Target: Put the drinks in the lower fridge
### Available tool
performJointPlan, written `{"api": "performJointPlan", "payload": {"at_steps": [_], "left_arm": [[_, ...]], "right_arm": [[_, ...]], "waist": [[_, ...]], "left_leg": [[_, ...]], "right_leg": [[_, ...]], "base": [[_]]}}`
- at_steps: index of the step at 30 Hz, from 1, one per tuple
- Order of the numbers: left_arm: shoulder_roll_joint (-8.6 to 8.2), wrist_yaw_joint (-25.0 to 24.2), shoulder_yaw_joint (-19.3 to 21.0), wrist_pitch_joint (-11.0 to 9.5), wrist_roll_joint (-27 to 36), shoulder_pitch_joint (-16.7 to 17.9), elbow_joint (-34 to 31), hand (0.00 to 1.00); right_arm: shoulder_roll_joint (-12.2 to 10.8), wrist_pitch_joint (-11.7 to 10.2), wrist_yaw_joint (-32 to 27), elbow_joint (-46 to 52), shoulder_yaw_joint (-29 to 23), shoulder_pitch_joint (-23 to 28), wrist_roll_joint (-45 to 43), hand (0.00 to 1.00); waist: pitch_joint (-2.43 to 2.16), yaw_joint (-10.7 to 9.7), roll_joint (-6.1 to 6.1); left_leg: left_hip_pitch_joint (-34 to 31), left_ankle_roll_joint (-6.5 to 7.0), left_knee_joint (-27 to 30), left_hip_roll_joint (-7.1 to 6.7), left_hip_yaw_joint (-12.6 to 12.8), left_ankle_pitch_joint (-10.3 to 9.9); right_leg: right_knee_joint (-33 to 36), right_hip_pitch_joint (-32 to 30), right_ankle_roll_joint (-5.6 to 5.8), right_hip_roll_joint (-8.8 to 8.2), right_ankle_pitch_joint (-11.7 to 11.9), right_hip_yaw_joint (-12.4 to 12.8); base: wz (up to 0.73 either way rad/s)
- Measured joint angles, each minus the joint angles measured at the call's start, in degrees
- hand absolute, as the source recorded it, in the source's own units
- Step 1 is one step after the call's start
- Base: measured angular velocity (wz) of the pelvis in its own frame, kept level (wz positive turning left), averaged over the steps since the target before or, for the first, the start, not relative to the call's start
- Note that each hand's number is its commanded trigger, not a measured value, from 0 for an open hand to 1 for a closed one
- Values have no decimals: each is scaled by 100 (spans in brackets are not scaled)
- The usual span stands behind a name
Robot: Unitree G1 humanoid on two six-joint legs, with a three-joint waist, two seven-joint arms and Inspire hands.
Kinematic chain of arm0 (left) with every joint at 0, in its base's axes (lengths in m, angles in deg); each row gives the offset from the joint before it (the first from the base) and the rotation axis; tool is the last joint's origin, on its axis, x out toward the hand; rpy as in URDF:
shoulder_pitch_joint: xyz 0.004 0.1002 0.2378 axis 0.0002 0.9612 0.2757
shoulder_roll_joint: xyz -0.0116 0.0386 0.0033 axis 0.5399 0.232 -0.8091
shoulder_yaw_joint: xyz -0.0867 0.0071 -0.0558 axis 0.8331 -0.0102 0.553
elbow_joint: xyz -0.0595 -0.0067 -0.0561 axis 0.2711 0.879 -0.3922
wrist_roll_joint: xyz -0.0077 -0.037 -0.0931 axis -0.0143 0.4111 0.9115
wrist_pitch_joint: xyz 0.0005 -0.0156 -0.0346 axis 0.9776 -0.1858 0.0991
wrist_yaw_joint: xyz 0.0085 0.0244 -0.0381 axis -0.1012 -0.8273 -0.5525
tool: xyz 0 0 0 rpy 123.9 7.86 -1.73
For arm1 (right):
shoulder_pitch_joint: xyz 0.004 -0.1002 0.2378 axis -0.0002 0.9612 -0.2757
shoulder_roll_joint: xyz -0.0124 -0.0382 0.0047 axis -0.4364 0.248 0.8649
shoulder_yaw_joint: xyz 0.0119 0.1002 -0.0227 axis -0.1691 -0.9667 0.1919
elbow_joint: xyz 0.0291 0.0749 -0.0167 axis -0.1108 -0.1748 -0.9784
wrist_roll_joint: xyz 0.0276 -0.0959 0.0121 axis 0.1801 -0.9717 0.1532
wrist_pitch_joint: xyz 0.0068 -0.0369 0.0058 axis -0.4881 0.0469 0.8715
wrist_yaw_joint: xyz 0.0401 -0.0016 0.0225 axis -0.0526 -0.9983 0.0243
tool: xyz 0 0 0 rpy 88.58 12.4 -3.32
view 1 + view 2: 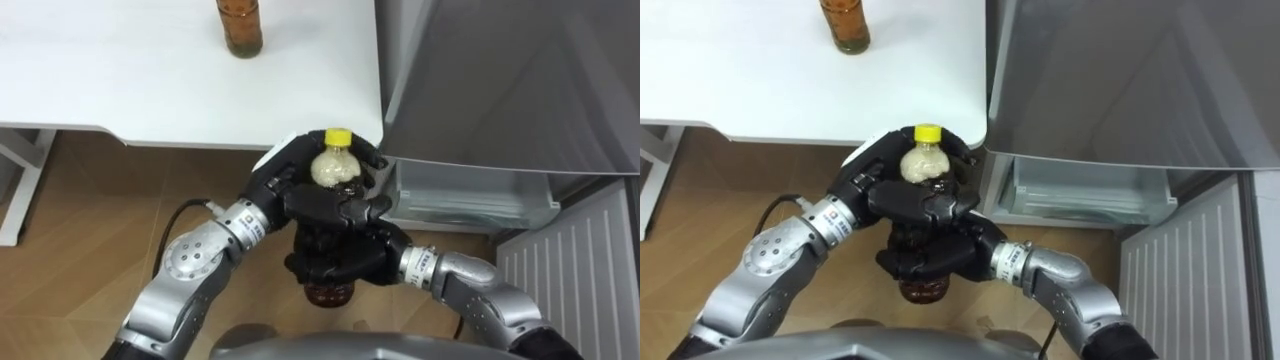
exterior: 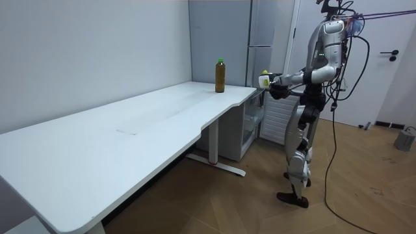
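Gripping yellow-capped bottle (image 1: pixel 337 168): left hand (image 1: pixel 272 186) curled round upper body, right hand (image 1: pixel 335 252) curled round lower part.

Centre: yellow-capped bottle (image 1: pixel 333 165), pale at the neck, brown at the base. Top: amber bottle (image 1: pixel 239 28), seemingly green-capped, on white table (image 1: pixel 120 80).

Bottle (image 1: pixel 337 168): clear glossy plastic, between matt black fingers (image 1: pixel 318 206). Cap (image 1: pixel 338 135) above fingers: smooth yellow plastic. Table (image 1: pixel 150 80) beyond fingers: white, matt, smooth. Floor (image 1: pixel 80 220) below: wood grain. Fridge (image 1: pixel 500 80): grey satin metal.
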Motion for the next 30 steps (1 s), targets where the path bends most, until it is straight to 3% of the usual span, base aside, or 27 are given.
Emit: {"api": "performJointPlan", "payload": {"at_steps": [8, 15, 21, 30], "left_arm": [[8, 9, 104, -92, -6, -152, -426, 0], [-22, 24, 254, -493, -9, -154, -995, 0], [-136, 22, 410, -603, -6, -179, -1488, 0], [-197, 45, 839, -634, 0, -618, -2219, 0]], "right_arm": [[-4, -102, 114, 56, 7, -1, 195, 100], [-27, -140, 368, 52, 57, 24, 209, 100], [2, -128, 435, 19, 52, 45, 170, 100], [115, -15, 448, 23, -5, 128, 118, 100]], "waist": [[0, -12, 6], [3, 13, 1], [11, 33, 5], [3, 39, 53]], "left_leg": [[-8, -1, 19, 2, -23, 0], [30, 0, -10, -3, -29, 0], [65, -1, -15, -1, -18, -1], [98, -1, 17, -1, -17, -2]], "right_leg": [[-6, 5, 0, 4, 0, -7], [-15, 39, 0, 1, 0, -20], [-16, 76, 0, 3, 0, -17], [-13, 99, 0, 2, 0, -9]], "base": [[0], [0], [0], [0]]}}
